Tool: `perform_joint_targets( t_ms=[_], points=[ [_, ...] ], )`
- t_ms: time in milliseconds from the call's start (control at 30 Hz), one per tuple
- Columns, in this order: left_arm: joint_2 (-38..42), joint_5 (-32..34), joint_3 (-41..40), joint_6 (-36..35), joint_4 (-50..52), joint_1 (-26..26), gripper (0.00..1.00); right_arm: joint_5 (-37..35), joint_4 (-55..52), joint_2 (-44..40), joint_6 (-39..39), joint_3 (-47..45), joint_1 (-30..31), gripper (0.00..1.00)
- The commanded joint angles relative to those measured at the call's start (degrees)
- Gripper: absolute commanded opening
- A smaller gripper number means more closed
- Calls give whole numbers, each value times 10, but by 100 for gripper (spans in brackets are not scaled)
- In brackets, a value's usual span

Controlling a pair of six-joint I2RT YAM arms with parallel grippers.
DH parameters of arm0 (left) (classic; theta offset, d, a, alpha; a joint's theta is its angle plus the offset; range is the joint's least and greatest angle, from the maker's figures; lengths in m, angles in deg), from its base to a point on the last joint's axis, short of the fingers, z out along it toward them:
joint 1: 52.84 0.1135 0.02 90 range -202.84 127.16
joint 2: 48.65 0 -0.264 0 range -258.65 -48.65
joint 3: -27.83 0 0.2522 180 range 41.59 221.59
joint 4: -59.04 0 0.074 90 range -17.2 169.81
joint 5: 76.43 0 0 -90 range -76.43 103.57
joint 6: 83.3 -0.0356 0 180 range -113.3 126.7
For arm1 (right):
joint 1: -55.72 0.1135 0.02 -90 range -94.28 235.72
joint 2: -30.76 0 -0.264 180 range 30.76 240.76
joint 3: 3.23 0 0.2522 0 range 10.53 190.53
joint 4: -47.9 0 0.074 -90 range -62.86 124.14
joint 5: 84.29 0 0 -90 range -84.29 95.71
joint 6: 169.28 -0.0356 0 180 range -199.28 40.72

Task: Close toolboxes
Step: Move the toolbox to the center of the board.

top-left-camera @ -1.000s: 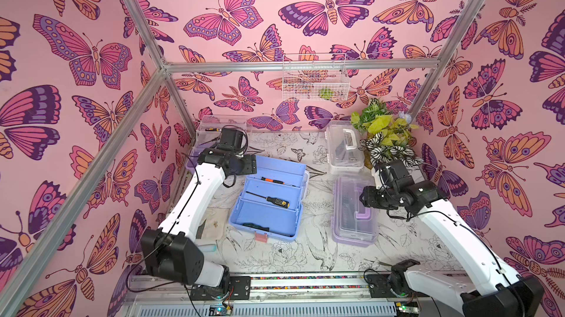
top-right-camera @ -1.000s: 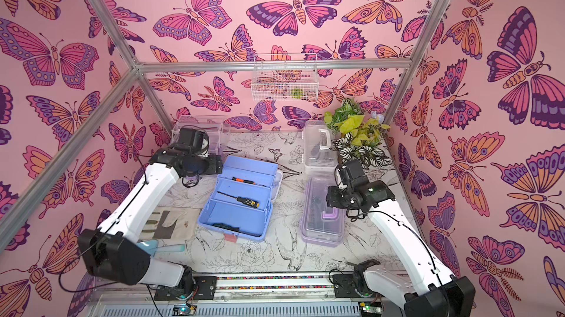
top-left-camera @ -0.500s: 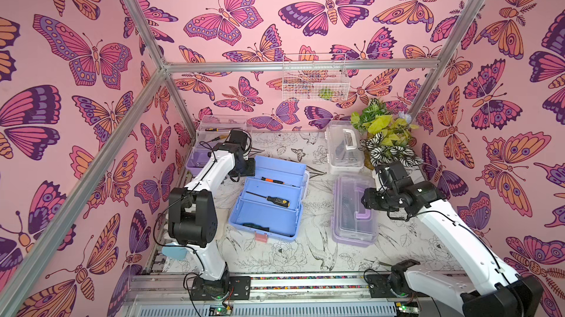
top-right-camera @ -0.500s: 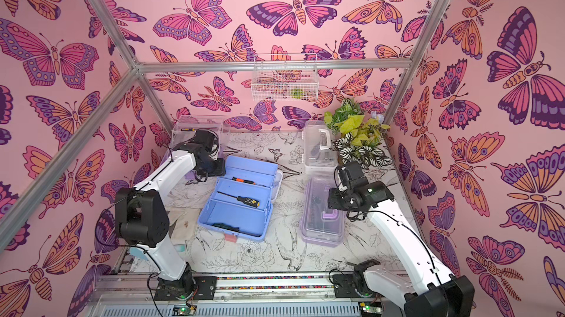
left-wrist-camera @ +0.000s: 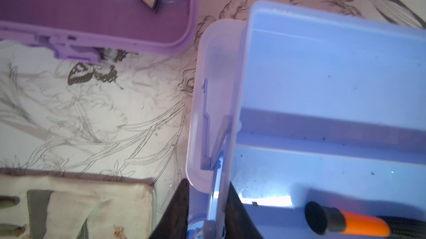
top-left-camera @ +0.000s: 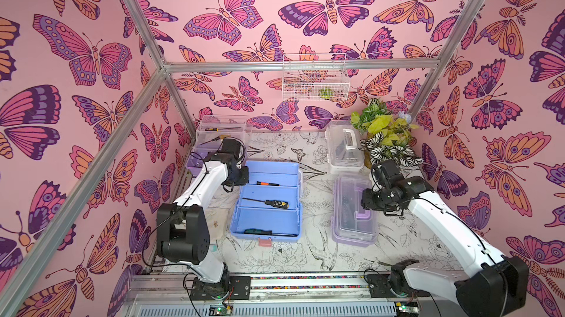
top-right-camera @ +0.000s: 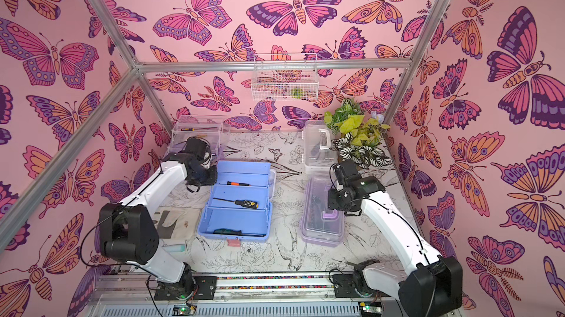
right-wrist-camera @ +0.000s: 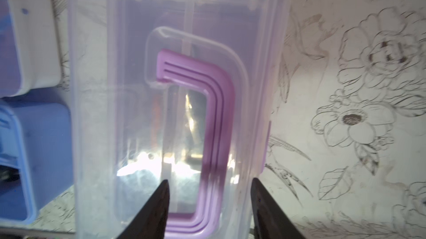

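left gripper [left-wrist-camera: 207,182] clamped on blue tray [left-wrist-camera: 216,65] rim, left side of blue toolbox [top-left-camera: 266,205]; box lies wide open mid-table. right gripper [right-wrist-camera: 209,184] spread, holding nothing, fingers either side of handle [right-wrist-camera: 219,111] over shut near lilac toolbox [top-left-camera: 354,208]. far lilac toolbox [top-left-camera: 195,161] open, jammed in far-left corner. white toolbox [top-left-camera: 344,147] shut, just beside plant [top-left-camera: 382,135]. bare table [top-left-camera: 316,208] strip between blue and near lilac.

Blue toolbox [top-left-camera: 266,205], white lid [left-wrist-camera: 214,69]; lilac toolbox [top-left-camera: 354,239], clear lid [right-wrist-camera: 96,88]; pink butterfly-print walls [top-left-camera: 275,10]; white table [top-left-camera: 397,248], black floral sketches
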Motion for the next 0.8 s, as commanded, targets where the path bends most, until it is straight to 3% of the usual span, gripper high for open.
perform_joint_targets(
  t_ms=[0,267,533,767],
  points=[
    [40,32,-31,11,48,33,25,57,9,25,15,-3,4,56],
    [124,26,-75,12,50,74,24,74,37,78,22,20,70,54],
    [122,16,-72,4,58,97,23,36,66,169,4,91,144,52],
    [114,3,-70,5,56,100,24,1,95,270,-14,165,147,49]
  ],
)
